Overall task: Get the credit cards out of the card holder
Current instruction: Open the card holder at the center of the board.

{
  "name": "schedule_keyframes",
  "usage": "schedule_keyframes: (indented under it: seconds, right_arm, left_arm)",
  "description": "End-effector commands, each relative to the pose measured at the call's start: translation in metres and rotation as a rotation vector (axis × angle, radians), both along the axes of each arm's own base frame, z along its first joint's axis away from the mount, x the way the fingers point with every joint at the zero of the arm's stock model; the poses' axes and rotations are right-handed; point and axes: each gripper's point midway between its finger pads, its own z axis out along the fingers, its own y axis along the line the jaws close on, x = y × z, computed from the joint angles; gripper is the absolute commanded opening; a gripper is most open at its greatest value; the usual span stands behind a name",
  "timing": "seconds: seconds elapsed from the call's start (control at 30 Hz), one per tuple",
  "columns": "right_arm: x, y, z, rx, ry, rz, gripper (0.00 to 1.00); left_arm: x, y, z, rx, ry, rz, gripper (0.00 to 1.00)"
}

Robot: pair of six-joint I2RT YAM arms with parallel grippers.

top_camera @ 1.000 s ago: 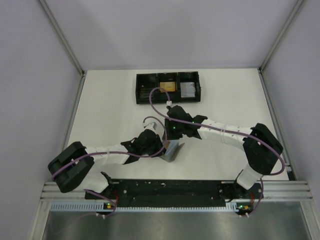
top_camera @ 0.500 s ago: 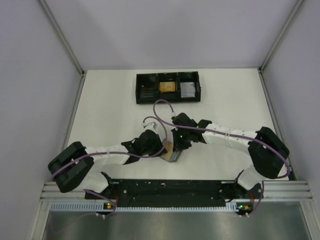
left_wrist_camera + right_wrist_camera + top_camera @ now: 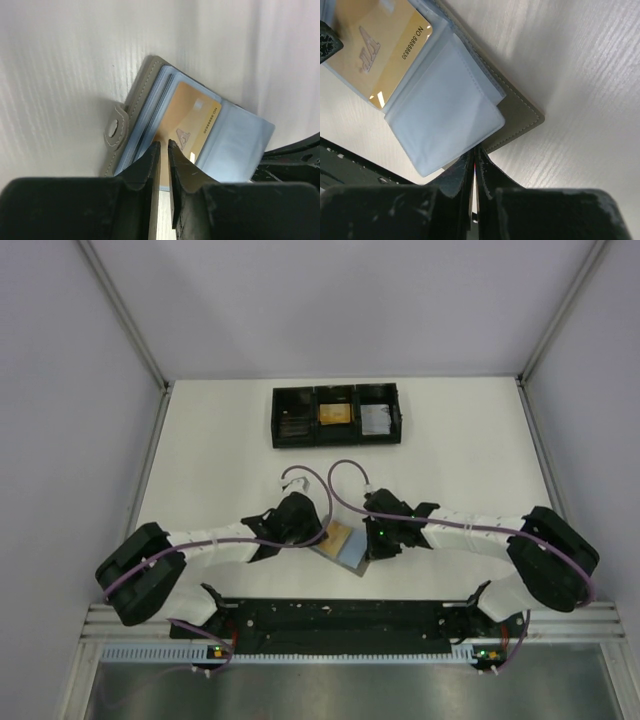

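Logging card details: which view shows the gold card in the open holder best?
Right wrist: the gold card sits large and sharp in the card holder, logo and number readable, though the frame edge crops it. Left wrist shows it smaller, its lower end behind the left gripper. Top external gives only a small gold patch.

White table [image 3: 470,440], black tray [image 3: 336,388] at back, opened card holder [image 3: 352,556] near front

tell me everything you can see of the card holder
The card holder is a grey stitched folding wallet, spread open over the white table, with a snap tab on one edge. Pale blue sleeves fan inside; one holds a gold card. The left gripper is slightly open over the gold card and the right gripper appears to pinch an edge.
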Motion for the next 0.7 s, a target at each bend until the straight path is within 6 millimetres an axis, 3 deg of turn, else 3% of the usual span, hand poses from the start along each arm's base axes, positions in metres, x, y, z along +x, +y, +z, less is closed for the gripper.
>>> schedule_keyframes:
  seconds: [0.0,0.2,0.37,0.5,0.67]
  right_arm:
    - [0.018,-0.001,-0.019,-0.014,-0.04,-0.041,0.02]
    - [0.046,-0.002,-0.026,-0.049,-0.075,-0.029,0.02]
    - [0.087,0.012,-0.014,-0.063,-0.168,0.059,0.02]
    - [0.122,0.01,-0.008,-0.112,-0.24,0.106,0.02]
    - [0.131,0.018,0.007,-0.1,-0.267,0.161,0.02]
  left_arm:
    - [0.017,0.012,0.01,0.04,-0.045,0.036,0.17]
    - [0.011,0.024,0.0,0.039,-0.018,0.058,0.18]
    - [0.004,0.03,0.0,0.007,-0.014,0.09,0.18]
    - [0.005,0.033,0.004,-0.003,-0.03,0.11,0.18]
    - [0.013,0.032,0.015,-0.009,-0.065,0.12,0.18]
